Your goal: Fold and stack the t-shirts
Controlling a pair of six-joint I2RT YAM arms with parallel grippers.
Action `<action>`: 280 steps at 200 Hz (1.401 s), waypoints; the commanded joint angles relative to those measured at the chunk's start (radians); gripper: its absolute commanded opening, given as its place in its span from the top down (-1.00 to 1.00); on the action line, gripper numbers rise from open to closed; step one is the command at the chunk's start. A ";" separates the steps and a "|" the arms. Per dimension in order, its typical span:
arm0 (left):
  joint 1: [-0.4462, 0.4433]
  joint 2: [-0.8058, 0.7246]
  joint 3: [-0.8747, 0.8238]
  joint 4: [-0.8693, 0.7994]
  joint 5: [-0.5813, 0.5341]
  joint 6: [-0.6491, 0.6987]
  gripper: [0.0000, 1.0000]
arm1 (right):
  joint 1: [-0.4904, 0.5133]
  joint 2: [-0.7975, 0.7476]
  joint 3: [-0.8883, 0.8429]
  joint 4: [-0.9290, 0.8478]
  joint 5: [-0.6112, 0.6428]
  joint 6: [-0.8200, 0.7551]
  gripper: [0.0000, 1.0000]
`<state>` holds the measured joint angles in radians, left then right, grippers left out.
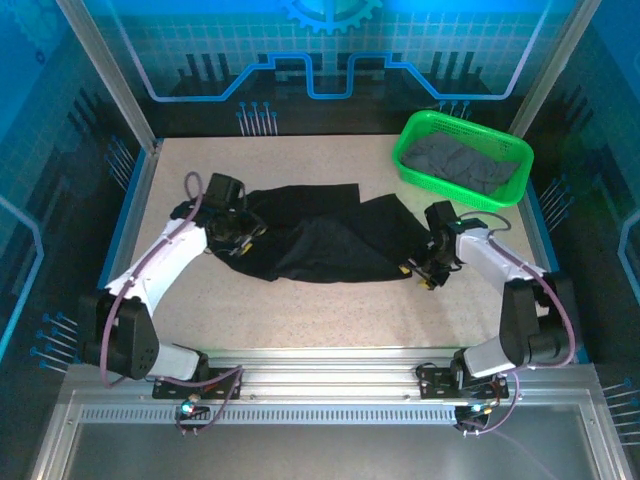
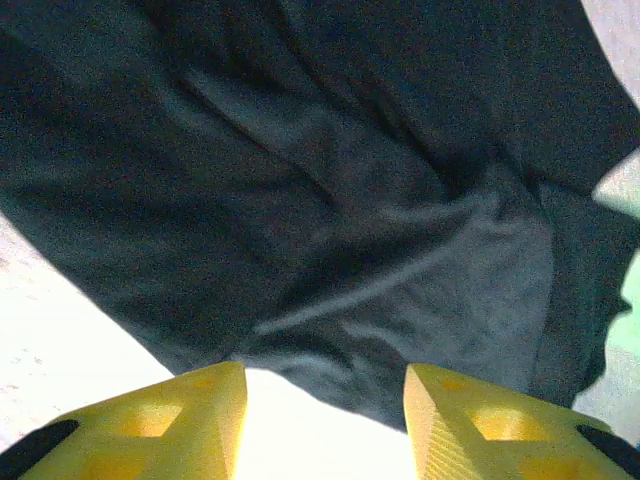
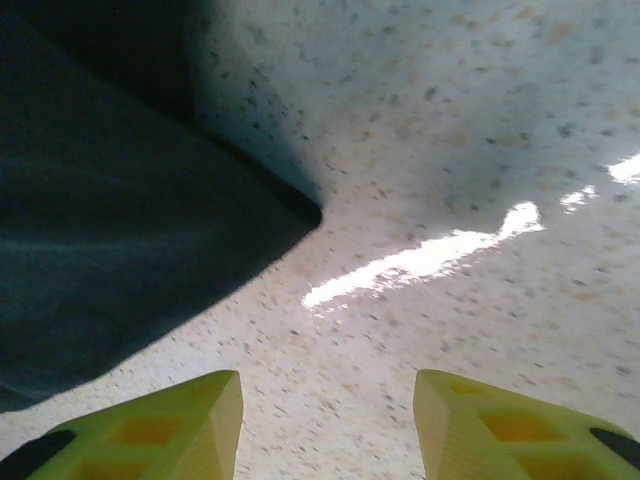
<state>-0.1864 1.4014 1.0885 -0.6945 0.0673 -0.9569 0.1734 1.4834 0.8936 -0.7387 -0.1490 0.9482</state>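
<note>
A black t-shirt (image 1: 320,235) lies crumpled and partly folded across the middle of the table. My left gripper (image 1: 238,238) is at its left end. In the left wrist view this gripper (image 2: 325,400) stands open, with the wrinkled black cloth (image 2: 330,200) just beyond the yellow fingertips (image 2: 200,400) and nothing between them. My right gripper (image 1: 418,275) is at the shirt's right end. In the right wrist view that gripper (image 3: 328,410) is open over bare tabletop, a corner of the black shirt (image 3: 110,250) lying ahead to the left. Dark grey t-shirts (image 1: 465,165) lie in the green basket.
The bright green mesh basket (image 1: 402,160) stands at the back right of the speckled table (image 1: 330,310). Metal frame posts and blue panels wall the table on three sides. The arms' bases sit on a rail along the near edge.
</note>
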 commanded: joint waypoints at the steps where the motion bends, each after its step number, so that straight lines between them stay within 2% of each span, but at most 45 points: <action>1: 0.086 -0.031 -0.021 -0.034 0.014 0.058 0.00 | 0.019 0.076 0.026 0.079 -0.037 0.072 0.04; 30: 0.201 -0.049 -0.008 -0.059 -0.013 0.074 -0.10 | 0.044 0.195 0.083 0.031 -0.037 0.105 0.15; 63: 0.301 -0.003 0.048 -0.094 -0.099 0.138 -0.22 | 0.078 0.254 0.120 -0.043 0.008 0.191 0.16; 71: 0.331 0.030 0.063 -0.099 -0.106 0.155 -0.23 | 0.080 0.261 0.120 -0.024 0.010 0.203 0.30; 85: 0.383 0.086 0.091 -0.101 -0.103 0.179 -0.22 | 0.075 0.277 0.140 -0.014 0.040 0.201 0.73; 96: 0.417 0.122 0.107 -0.083 -0.094 0.200 -0.19 | 0.058 0.292 0.170 -0.038 0.065 0.183 0.99; 117: 0.448 0.174 0.124 -0.031 -0.056 0.254 -0.16 | -0.005 0.276 0.216 -0.103 0.134 0.117 1.00; 132: 0.449 0.220 0.150 -0.039 -0.036 0.286 -0.15 | -0.062 0.241 0.238 -0.139 0.181 0.050 1.00; 159: 0.437 0.269 0.133 -0.007 0.063 0.297 -0.13 | -0.155 0.218 0.270 -0.163 0.176 -0.100 1.00; 187: 0.357 0.314 0.135 -0.045 0.089 0.275 -0.08 | -0.183 0.260 0.313 -0.184 0.127 -0.187 1.00; 205: 0.291 0.341 0.156 -0.126 0.040 0.256 -0.01 | -0.183 0.282 0.318 -0.186 0.114 -0.190 1.00; 218: 0.267 0.337 0.137 -0.126 0.004 0.243 0.04 | -0.182 0.287 0.314 -0.176 0.111 -0.183 1.00; 262: 0.274 0.395 0.184 -0.175 -0.083 0.290 0.12 | -0.175 0.307 0.330 -0.175 0.103 -0.185 1.00; 280: 0.274 0.417 0.186 -0.165 -0.055 0.298 0.07 | -0.173 0.306 0.330 -0.175 0.103 -0.187 1.00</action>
<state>0.0834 1.7832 1.2438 -0.8124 0.0296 -0.6956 -0.0067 1.7725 1.1988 -0.8825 -0.0338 0.7799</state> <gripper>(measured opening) 0.451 0.064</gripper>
